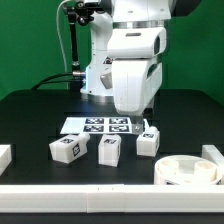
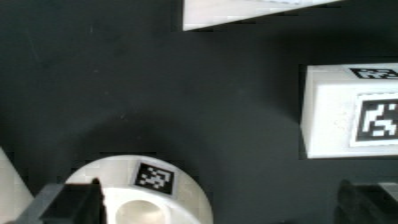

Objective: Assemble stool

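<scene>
Three white blocky legs with tags stand in a row on the black table (image 1: 30,120): one on the exterior view's left (image 1: 67,149), one in the middle (image 1: 108,150), one on the right (image 1: 147,142). The round rimmed seat (image 1: 190,172) lies at the front right. My gripper (image 1: 146,120) hangs just above and behind the right leg. In the wrist view the gripper (image 2: 217,208) is open and empty, its fingers far apart. The seat's rounded rim with a tag (image 2: 151,190) lies by one finger (image 2: 63,205). One leg (image 2: 356,110) stands off to the side.
The marker board (image 1: 100,126) lies behind the legs; a white corner (image 2: 249,12) of the middle leg shows in the wrist view. Long white rails run along the front (image 1: 80,190), with ends at the left (image 1: 4,155) and right (image 1: 213,153).
</scene>
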Controlling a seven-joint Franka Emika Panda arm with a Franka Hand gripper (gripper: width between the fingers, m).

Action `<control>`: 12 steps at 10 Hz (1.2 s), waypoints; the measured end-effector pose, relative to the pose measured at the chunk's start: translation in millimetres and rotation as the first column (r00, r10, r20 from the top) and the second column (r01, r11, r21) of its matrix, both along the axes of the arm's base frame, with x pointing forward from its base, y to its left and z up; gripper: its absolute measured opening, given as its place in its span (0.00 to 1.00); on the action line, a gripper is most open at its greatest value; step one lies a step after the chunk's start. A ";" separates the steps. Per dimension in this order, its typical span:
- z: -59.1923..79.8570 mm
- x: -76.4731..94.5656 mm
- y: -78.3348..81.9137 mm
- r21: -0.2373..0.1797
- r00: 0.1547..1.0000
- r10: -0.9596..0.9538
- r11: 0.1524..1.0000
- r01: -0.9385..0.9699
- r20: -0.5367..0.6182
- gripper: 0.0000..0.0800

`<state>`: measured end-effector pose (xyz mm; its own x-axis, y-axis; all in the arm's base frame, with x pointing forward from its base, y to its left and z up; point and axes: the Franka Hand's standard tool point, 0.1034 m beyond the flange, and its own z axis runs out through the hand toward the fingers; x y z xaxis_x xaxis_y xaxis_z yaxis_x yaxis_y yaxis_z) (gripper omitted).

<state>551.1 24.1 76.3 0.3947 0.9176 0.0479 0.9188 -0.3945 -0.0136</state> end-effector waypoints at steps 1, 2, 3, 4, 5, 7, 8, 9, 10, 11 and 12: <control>-0.1 -0.1 0.3 0.001 0.997 -0.072 0.997 0.072 -0.004 0.81; -0.2 0.6 -2.0 0.006 0.992 -0.129 0.992 0.129 -0.001 0.81; -1.9 2.6 -15.1 0.022 0.956 -0.292 0.956 0.292 0.022 0.81; -5.2 -1.4 -18.9 0.030 0.894 -0.449 0.894 0.448 0.018 0.81; -7.8 -5.4 -15.9 0.032 0.825 -0.565 0.825 0.565 0.004 0.81; -6.2 -1.0 -14.7 0.046 0.722 -0.692 0.721 0.692 -0.013 0.81; -6.4 -1.2 -13.3 0.048 0.680 -0.733 0.679 0.733 -0.022 0.81; -6.6 -1.3 -12.1 0.051 0.625 -0.780 0.623 0.780 -0.035 0.81; -7.4 -1.7 -11.0 0.052 0.558 -0.828 0.556 0.830 -0.051 0.81; -13.3 -5.8 -12.1 0.039 0.438 -0.896 0.436 0.899 -0.077 0.81; -15.0 -9.0 -11.9 0.023 0.298 -0.950 0.297 0.955 -0.094 0.81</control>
